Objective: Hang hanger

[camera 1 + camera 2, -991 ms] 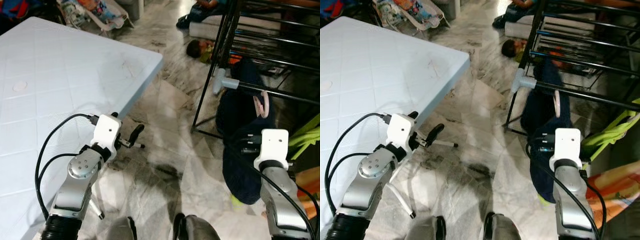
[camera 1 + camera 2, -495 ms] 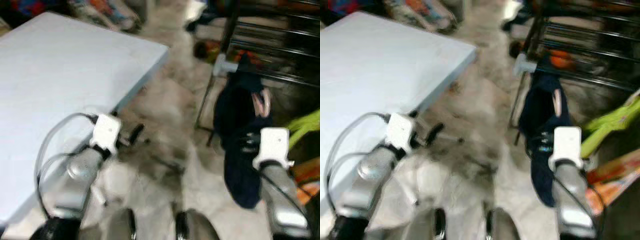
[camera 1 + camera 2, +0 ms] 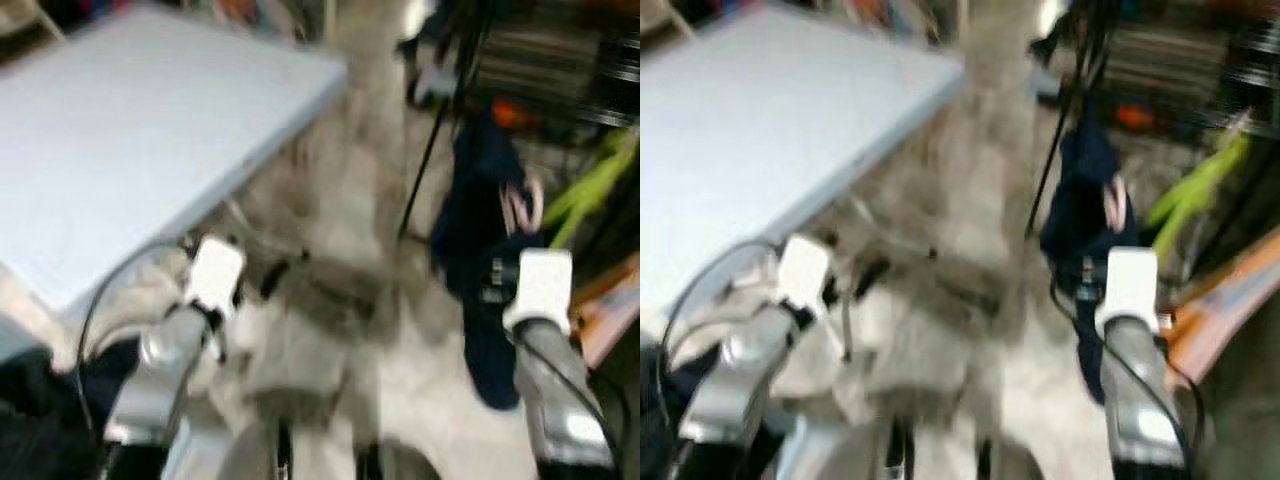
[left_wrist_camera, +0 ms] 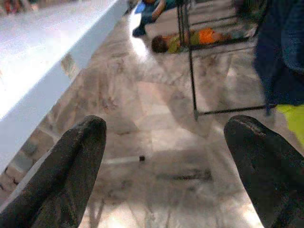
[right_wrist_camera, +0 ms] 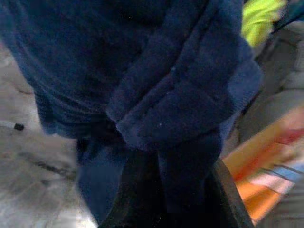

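Observation:
A navy garment (image 3: 482, 190) with a pink hanger (image 3: 522, 206) in it is held in my right gripper, clear of the black drying rack (image 3: 437, 150) on my right. My right gripper (image 5: 183, 199) is shut on a fold of that navy cloth, low on the garment; in the eye views its white wrist block (image 3: 540, 285) sits right against the cloth. Where the hanger's hook sits is blurred. My left gripper (image 4: 166, 156) is held low over the marble floor beside the table's edge, open, fingers (image 4: 71, 161) wide apart with nothing between them.
A large pale blue table (image 3: 150, 130) takes up the left. Green cloth (image 3: 590, 175) and an orange sheet (image 3: 610, 300) lie right of the rack. A child lies on the floor at the rack's far side. Bare marble floor (image 3: 350, 200) runs between table and rack.
The whole picture has shifted and blurred, so the camera has moved. Both arms keep their poses; the right gripper still holds the navy garment.

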Motion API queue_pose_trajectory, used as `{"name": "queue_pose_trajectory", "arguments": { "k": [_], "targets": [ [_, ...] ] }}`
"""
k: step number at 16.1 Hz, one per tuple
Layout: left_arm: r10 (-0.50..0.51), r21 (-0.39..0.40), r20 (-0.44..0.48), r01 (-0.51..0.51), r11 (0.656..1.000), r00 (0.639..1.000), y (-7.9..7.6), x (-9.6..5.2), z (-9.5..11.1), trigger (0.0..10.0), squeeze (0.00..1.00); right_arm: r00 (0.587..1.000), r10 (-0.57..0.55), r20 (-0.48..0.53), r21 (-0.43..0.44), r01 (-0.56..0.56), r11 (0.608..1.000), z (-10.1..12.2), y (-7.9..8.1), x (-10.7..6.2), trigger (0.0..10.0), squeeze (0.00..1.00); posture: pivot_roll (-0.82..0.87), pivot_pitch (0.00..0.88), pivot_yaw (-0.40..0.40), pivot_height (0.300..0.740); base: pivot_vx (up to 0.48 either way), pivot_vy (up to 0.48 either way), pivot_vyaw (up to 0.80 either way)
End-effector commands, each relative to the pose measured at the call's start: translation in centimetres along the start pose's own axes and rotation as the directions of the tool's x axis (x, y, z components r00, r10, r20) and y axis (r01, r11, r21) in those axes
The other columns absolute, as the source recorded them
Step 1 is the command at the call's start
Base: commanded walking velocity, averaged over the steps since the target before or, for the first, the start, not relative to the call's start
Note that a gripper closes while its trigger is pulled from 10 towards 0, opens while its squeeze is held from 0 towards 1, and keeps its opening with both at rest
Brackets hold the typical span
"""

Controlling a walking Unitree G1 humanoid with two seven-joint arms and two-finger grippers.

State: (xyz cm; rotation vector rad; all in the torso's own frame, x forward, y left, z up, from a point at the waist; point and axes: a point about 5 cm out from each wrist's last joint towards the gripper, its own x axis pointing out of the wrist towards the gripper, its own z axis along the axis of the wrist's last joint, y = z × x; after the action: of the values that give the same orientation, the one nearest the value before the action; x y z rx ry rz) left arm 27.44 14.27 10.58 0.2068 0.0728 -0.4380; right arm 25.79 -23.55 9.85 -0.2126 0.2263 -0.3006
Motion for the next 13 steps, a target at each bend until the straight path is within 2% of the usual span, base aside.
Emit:
{"name": "queue_pose_trajectory", "arguments": {
  "k": [1, 3, 6, 10, 13],
  "targets": [
    [0.005, 0.022, 0.013, -0.005, 1.000, 1.000, 0.3, 0.1, 0.4, 10.0, 0.00, 0.998, -0.021, 0.052, 0.013, 0.020, 1.000, 0.8, -0.3, 0.2, 10.0, 0.00, -0.02, 0.118, 0.017, 0.740, 0.000, 0.000, 0.00],
    [0.008, 0.016, 0.003, -0.008, 1.000, 1.000, 0.2, 0.1, 0.2, 10.0, 0.00, 0.998, -0.007, 0.056, -0.013, 0.007, 1.000, 0.7, 0.1, 0.2, 10.0, 0.00, -0.02, 0.118, 0.016, 0.740, 0.000, 0.000, 0.00],
    [0.005, -0.007, 0.008, -0.005, 1.000, 1.000, 0.2, 0.3, 0.3, 10.0, 0.00, 0.997, 0.000, 0.076, -0.044, 0.003, 0.999, 1.0, 0.5, 0.5, 10.0, 0.00, -0.02, 0.114, 0.015, 0.740, 0.000, 0.000, 0.80],
    [0.010, -0.097, -0.019, -0.012, 0.995, 1.000, 0.5, 0.4, -0.3, 10.0, 0.00, 0.995, 0.007, 0.098, -0.036, -0.004, 0.999, 1.5, 0.7, 1.0, 10.0, 0.00, -0.02, 0.116, 0.014, 0.740, 0.000, 0.000, 0.80],
    [0.010, -0.101, -0.017, -0.012, 0.995, 1.000, 0.5, 0.4, -0.3, 10.0, 0.00, 0.995, 0.015, 0.103, -0.041, -0.011, 0.999, 1.6, 0.8, 1.1, 10.0, 0.00, -0.02, 0.110, 0.009, 0.740, 0.000, 0.000, 0.80]
  ]
}}
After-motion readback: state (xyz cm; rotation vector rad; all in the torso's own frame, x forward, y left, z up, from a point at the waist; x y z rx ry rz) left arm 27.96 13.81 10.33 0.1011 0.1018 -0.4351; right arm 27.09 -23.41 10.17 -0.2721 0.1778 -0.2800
